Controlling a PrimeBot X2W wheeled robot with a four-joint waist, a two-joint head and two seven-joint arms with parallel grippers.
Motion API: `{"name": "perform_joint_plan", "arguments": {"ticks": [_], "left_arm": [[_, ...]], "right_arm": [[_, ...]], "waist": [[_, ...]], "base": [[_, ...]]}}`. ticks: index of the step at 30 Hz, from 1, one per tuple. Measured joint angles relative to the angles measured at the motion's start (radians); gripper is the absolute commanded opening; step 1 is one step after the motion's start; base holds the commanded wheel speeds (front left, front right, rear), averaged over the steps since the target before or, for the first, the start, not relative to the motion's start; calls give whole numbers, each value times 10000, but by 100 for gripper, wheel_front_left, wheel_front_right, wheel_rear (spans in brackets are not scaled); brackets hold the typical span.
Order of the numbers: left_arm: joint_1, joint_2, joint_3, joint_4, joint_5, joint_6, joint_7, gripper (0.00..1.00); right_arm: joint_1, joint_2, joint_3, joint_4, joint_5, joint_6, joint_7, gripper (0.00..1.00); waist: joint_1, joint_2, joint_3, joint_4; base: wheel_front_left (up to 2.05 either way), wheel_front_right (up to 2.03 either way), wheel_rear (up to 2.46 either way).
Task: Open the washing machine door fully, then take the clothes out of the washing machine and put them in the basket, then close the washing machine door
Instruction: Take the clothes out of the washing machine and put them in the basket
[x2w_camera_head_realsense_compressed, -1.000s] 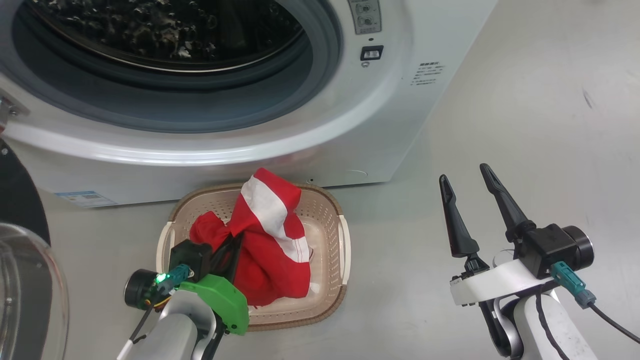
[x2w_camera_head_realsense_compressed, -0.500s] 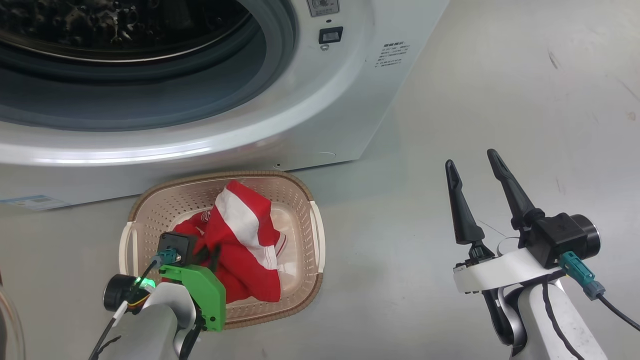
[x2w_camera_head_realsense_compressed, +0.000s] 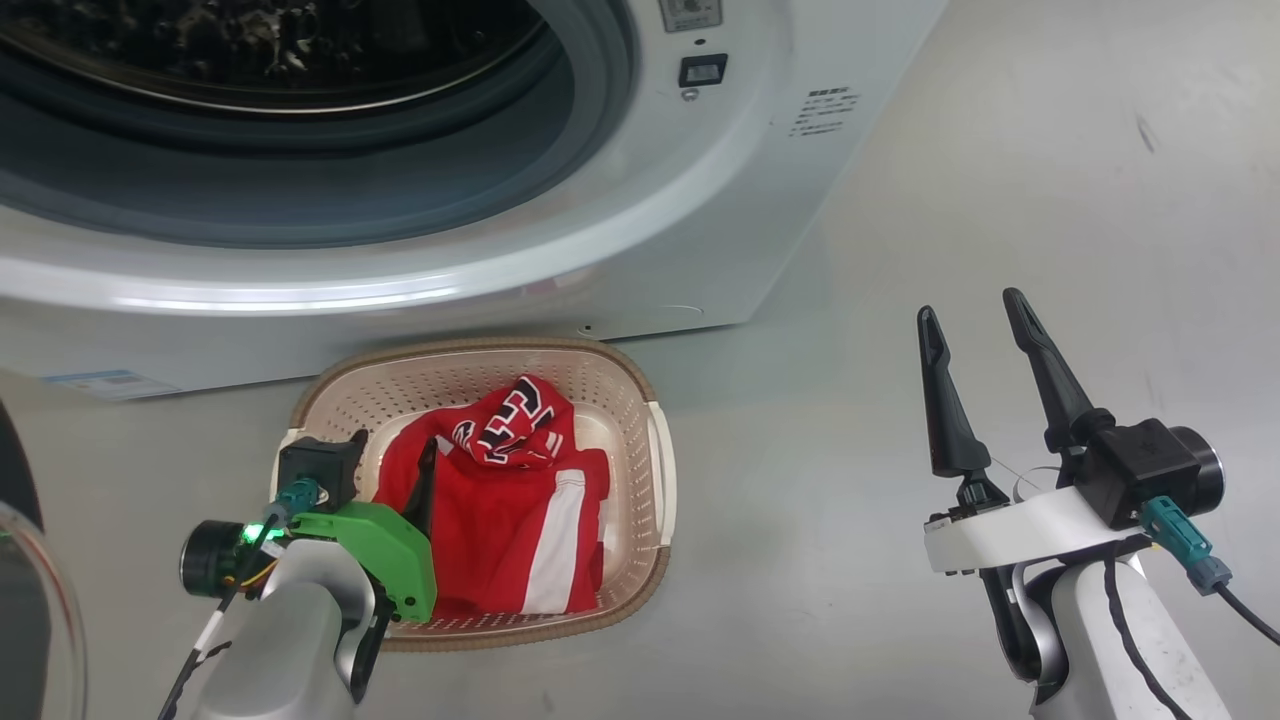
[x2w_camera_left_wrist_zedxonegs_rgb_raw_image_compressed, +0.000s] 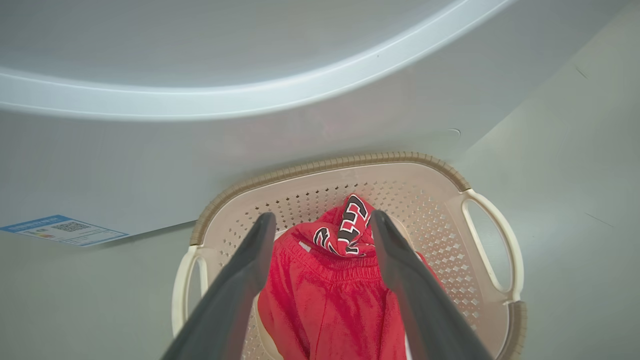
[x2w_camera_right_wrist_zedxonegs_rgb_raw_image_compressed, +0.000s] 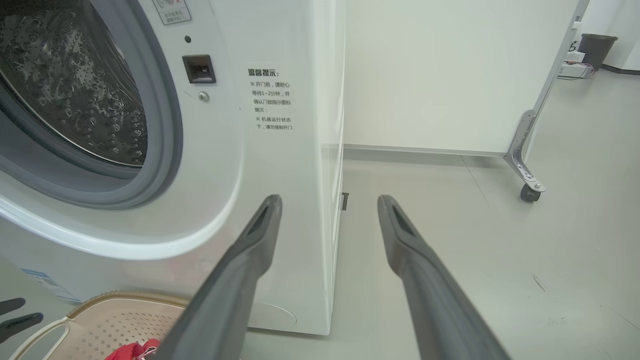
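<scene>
Unloading judged complete: red clothes (x2w_camera_head_realsense_compressed: 510, 510) lie inside the basket (x2w_camera_head_realsense_compressed: 480, 348) before the washing machine (x2w_camera_head_realsense_compressed: 700, 200), left tool (x2w_camera_left_wrist_zedxonegs_rgb_raw_image_compressed: 322, 217) spread above them, right tool (x2w_camera_head_realsense_compressed: 970, 306) spread, idle; next, swing the washing machine door (x2w_camera_head_realsense_compressed: 30, 600) shut.

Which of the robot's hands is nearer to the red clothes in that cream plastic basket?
Left. The left hand hovers open directly over the red white-striped clothes in the cream perforated plastic basket. The right hand hangs open off to the side, above the grey floor.

A lab-like test room: washing machine (x2w_camera_right_wrist_zedxonegs_rgb_raw_image_compressed: 280, 165) on bare grey floor (x2w_camera_right_wrist_zedxonegs_rgb_raw_image_compressed: 450, 235) beside a castor-mounted partition (x2w_camera_right_wrist_zedxonegs_rgb_raw_image_compressed: 450, 75).
</scene>
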Motion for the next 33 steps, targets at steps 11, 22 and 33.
{"name": "perform_joint_plan", "arguments": {"ticks": [11, 22, 33], "left_arm": [[9, -40, 261, -1164, 4, 305, -516, 100], [520, -40, 600, -3626, 401, 683, -516, 100], [1933, 113, 633, -4790, 652, 934, -516, 100]], "right_arm": [[19, -61, -259, 105, -6, -73, 0, 100], [250, -58, -307, 374, -54, -71, 0, 100], [818, -52, -255, 669, -96, 13, 0, 100]], "waist": [[0, 0, -415, 693], [0, 0, -1336, 1241], [0, 0, -2306, 1379]], "base": [[0, 0, 0], [0, 0, 0], [0, 0, 0]]}}
